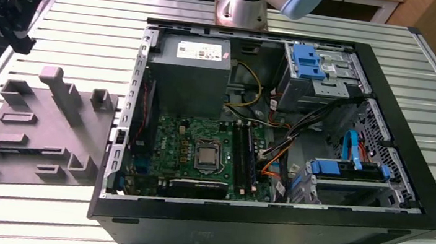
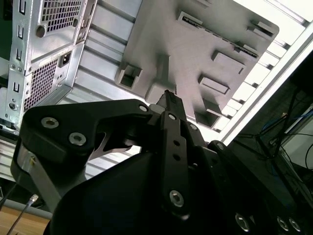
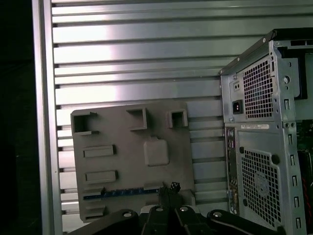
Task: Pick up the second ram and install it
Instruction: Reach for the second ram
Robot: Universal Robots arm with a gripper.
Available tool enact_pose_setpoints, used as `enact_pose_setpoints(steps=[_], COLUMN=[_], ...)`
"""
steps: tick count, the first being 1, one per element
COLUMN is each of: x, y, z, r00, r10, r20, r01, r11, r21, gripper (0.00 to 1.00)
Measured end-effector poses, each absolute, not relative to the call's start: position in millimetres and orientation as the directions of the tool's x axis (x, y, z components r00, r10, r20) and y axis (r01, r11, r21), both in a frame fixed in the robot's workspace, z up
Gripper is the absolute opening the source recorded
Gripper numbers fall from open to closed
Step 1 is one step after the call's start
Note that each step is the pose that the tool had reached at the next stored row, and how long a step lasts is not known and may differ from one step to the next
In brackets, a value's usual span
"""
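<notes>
**Gripper hangs over parts fixture, memory stick well below its tips**

A slatted metal counter carries an open computer case and, just beside it on the exterior view's left, a grey parts fixture. The arm rises from the counter's far edge. In the first wrist view the gripper hovers above the fixture, its fingers drawn together with nothing between them.

The second ram shows as a thin, dark, blue-edged strip standing on edge in the fixture, along the side farthest from the three upright blocks. Its long axis runs along that side and crosswise to the line of the fingers. One end lies well below the fingertips and the rest stretches away toward the fixture's corner.

The gripper rides well above the stick. The fingers cover the strip's near end. Inside the case, it is hard to make out whether a stick already stands in the slot rails on the motherboard.
</notes>
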State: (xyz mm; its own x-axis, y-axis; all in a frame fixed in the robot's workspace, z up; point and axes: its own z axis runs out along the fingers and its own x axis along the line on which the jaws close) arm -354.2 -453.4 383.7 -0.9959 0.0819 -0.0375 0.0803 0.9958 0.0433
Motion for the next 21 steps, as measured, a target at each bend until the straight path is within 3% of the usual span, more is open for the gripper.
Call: enact_pose_setpoints(steps=[21], x=[-372.2], y=[-457.3], z=[379.2], r00=[-0.996], r10=[0.082], r20=[-0.037], r01=[0.08], r11=[0.996], r21=[0.043], gripper=[0.11])
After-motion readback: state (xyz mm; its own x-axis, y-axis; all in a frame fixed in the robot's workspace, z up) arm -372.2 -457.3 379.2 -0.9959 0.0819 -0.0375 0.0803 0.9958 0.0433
